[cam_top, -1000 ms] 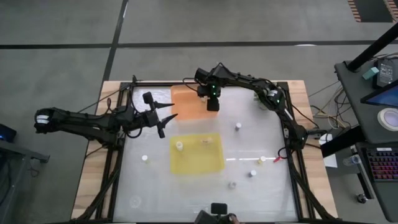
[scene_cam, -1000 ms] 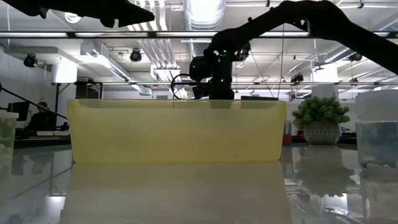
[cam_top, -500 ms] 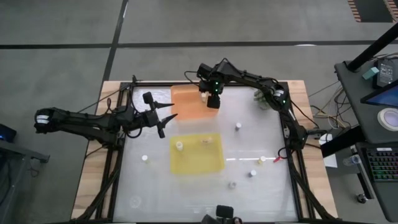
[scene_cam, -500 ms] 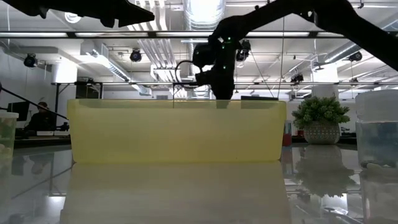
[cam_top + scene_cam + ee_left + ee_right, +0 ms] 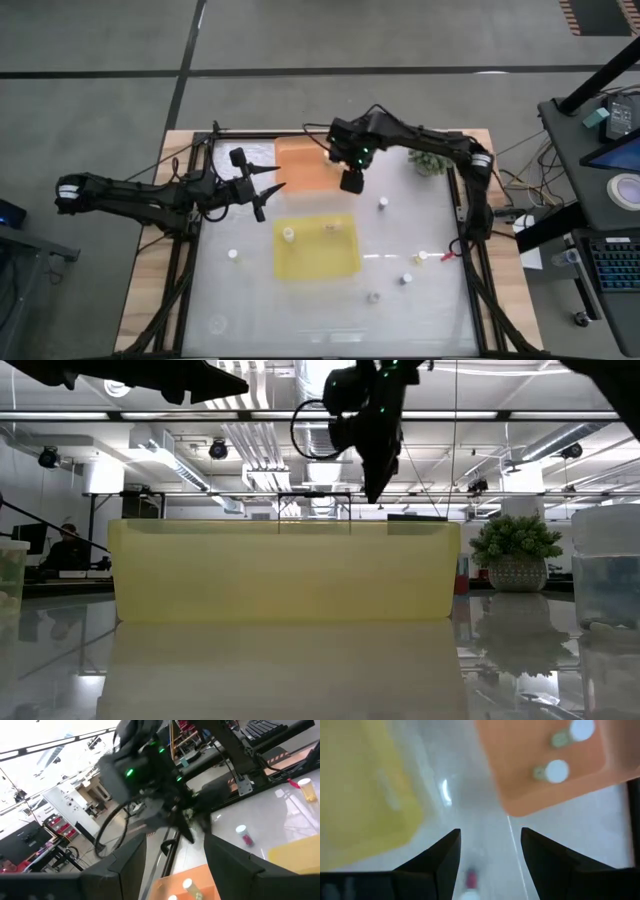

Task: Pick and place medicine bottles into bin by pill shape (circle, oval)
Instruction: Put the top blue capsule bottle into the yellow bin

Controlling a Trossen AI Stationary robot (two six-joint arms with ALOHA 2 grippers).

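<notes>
Roughly from left to right across the high view: the left gripper (image 5: pixel 262 188) waits near the table's left edge beside the orange bin (image 5: pixel 305 165), its two dark fingers spread apart and empty, and nothing of the task lies between them. Just right of it the orange bin sits at the far side of the table, and the right wrist view shows two medicine bottles (image 5: pixel 557 770) already lying in it, white caps up. Below the orange bin lies the yellow bin (image 5: pixel 316 246), with what look like two more bottles near its far rim. The right gripper (image 5: pixel 351 180) hangs above the table just off the orange bin's right edge, raised well clear of the surface in the low view; its fingers (image 5: pixel 432 860) stand parted with only table showing between them, so it carries nothing. The relation that matters for the next pick, as I judge it, is that the nearest loose bottle (image 5: pixel 383 204) stands upright a little to the right of this gripper and toward the near side, with its long axis vertical, so a descent from above with the fingers straddling the cap would suit. That bottle is far closer to the right arm than to the left. Further right and nearer the front, a few more bottles (image 5: pixel 407 279) stand scattered on the white table (image 5: pixel 430 230), also on the right arm's side.
</notes>
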